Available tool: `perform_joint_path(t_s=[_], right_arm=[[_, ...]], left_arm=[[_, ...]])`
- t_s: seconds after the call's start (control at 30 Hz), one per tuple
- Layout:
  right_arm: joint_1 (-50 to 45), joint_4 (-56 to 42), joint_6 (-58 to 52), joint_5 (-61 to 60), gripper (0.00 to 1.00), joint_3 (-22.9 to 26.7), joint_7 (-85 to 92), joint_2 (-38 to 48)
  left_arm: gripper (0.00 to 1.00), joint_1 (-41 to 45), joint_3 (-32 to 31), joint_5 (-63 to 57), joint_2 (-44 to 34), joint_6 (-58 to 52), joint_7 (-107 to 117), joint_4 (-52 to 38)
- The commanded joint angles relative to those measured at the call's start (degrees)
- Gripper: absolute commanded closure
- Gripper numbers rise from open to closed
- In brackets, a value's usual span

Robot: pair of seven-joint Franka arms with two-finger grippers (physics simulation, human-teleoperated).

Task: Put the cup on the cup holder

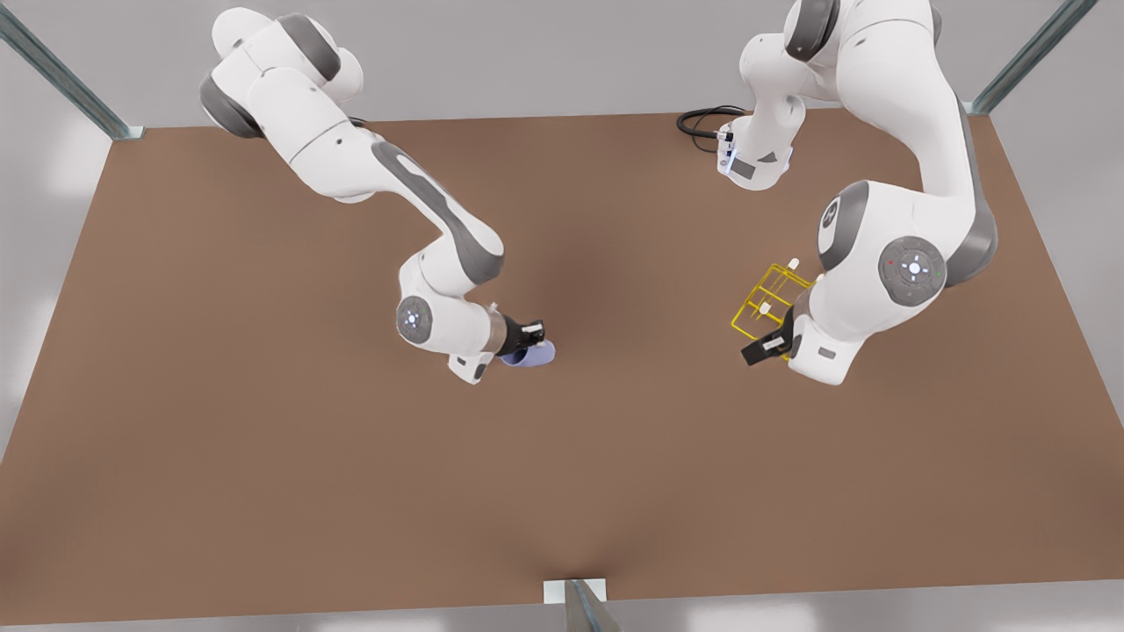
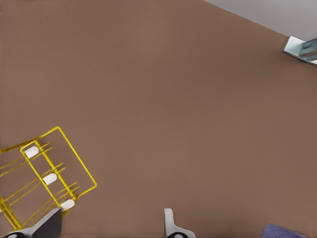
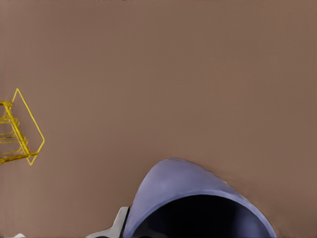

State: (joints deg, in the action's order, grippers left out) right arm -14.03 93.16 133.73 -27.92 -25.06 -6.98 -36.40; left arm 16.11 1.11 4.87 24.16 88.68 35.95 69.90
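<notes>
The lavender-blue cup sits in my right gripper, the one on the front view's left arm, which is shut on it low over the table's middle. In the right wrist view the cup looms close with its dark mouth toward the camera, and one finger lies against its side. The yellow wire cup holder stands on the table toward the front view's right. My left gripper hovers open at the holder's near corner; one finger is beside the holder. The cup shows farther off.
The brown table stretches wide around both arms. A black cable loops at the back edge near the front view's right arm base. A metal post stands at the front edge's middle.
</notes>
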Motion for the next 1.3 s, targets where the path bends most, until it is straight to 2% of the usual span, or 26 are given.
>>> perform_joint_path(t_s=[0.0,0.07,0.2,0.4,0.6,0.7,1.17,1.2,1.27], right_arm=[[-0.65,-5.16,7.41,-4.16,0.79,-1.31,-8.75,-4.9],[-0.48,-17.04,8.13,-4.34,0.79,-2.72,-11.39,-12.2],[-2.41,-27.32,12.52,-4.34,0.79,-2.72,-15.43,-19.15],[-4.87,-29.52,13.93,-5.04,0.79,-2.8,-15.43,-23.1],[-4.87,-34.97,14.98,-5.04,0.79,-9.75,-16.22,-31.1],[-4.96,-34.89,14.98,-5.04,0.79,-10.71,-15.87,-32.25],[-6.98,-36.73,10.32,-2.05,0.79,-11.15,-12.1,-37.25],[-6.81,-36.73,10.32,-2.05,0.0,-11.33,-10.16,-37.69],[-6.72,-36.64,10.41,-2.05,0.0,-11.51,-10.25,-37.61]], left_arm=[[0.0,-0.03,0.03,-0.56,-0.17,-2.81,-5.1,-0.03],[0.0,0.06,0.03,-0.56,-0.17,-2.9,-5.01,-0.03],[0.0,-0.03,0.03,-0.65,-0.08,-2.9,-5.01,-0.03],[0.0,-0.03,0.03,-0.65,-0.08,-2.9,-5.1,0.06],[0.0,-0.29,0.12,-0.74,-0.08,-2.98,-5.1,0.15],[0.0,-0.38,0.12,-0.74,-0.08,-2.9,-5.19,0.15],[0.0,-0.47,0.21,-0.74,-0.08,-2.98,-5.19,0.32],[0.0,-0.47,0.21,-0.74,-0.08,-3.25,-5.19,0.15],[0.0,-0.47,0.21,-0.74,0.01,-3.25,-5.19,0.23]])
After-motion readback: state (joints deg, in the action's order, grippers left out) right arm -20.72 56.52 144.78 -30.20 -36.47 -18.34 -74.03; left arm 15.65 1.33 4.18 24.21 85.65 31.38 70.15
